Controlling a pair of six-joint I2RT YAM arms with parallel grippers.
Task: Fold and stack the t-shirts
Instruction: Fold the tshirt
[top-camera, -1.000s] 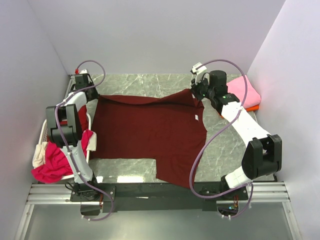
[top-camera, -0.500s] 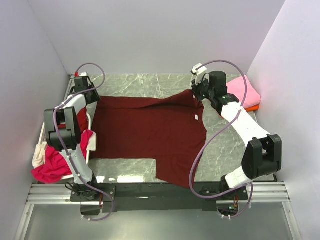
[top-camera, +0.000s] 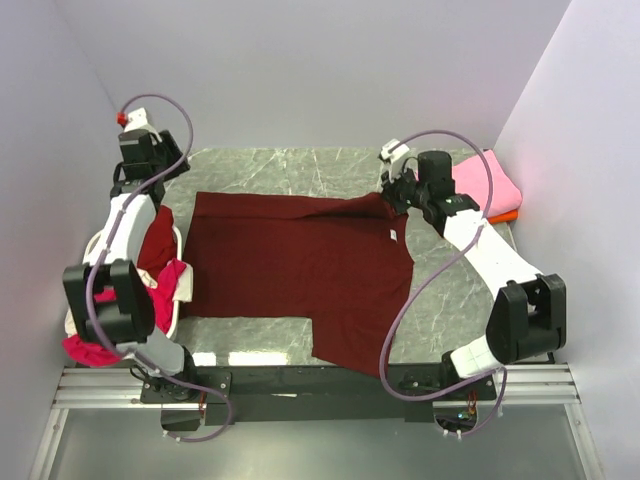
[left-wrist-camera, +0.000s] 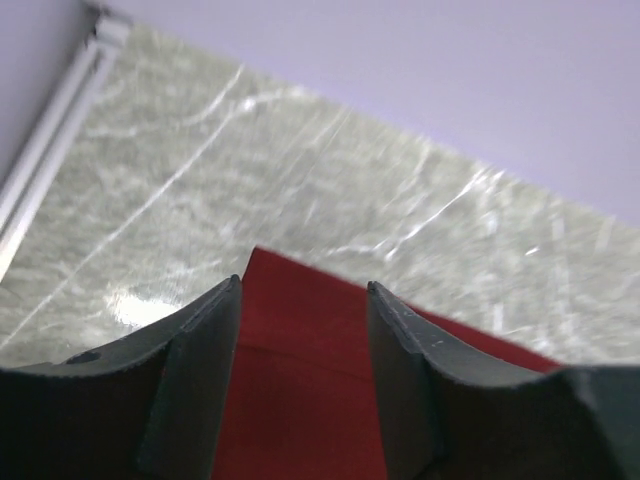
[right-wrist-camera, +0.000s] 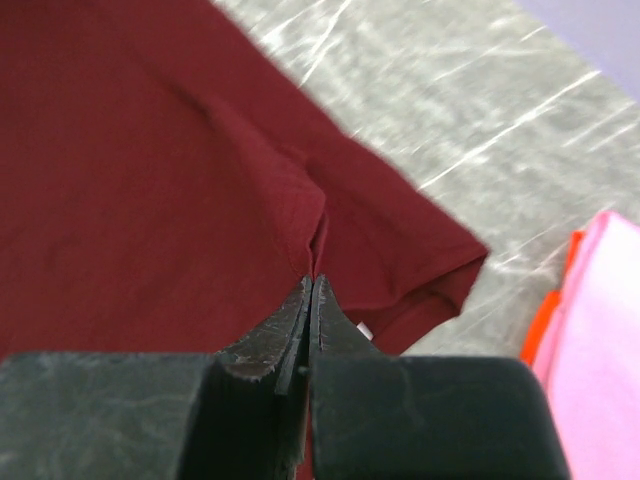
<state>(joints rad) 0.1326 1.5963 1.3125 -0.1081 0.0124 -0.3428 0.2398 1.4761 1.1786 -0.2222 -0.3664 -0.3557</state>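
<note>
A large dark maroon t-shirt (top-camera: 300, 265) lies spread over the marble table. My left gripper (left-wrist-camera: 305, 284) stands open and lifted above the shirt's far left corner (left-wrist-camera: 300, 360), with nothing between its fingers. In the top view the left gripper (top-camera: 148, 178) hangs left of that corner. My right gripper (right-wrist-camera: 312, 285) is shut on a pinched fold of the maroon shirt near its far right sleeve (top-camera: 393, 192). A folded pink t-shirt (top-camera: 487, 180) rests on an orange one (top-camera: 507, 215) at the far right. Magenta cloth (top-camera: 160, 295) hangs from the basket on the left.
A white plastic basket (top-camera: 177, 240) sits at the left table edge, partly behind my left arm. Walls close in the table on the left, back and right. Bare marble (top-camera: 290, 165) shows beyond the shirt and at the near left (top-camera: 250, 335).
My left gripper opened, let go of the shirt's far left corner and rose back toward the left wall. That corner now lies flat. The right gripper stayed shut on its fold.
</note>
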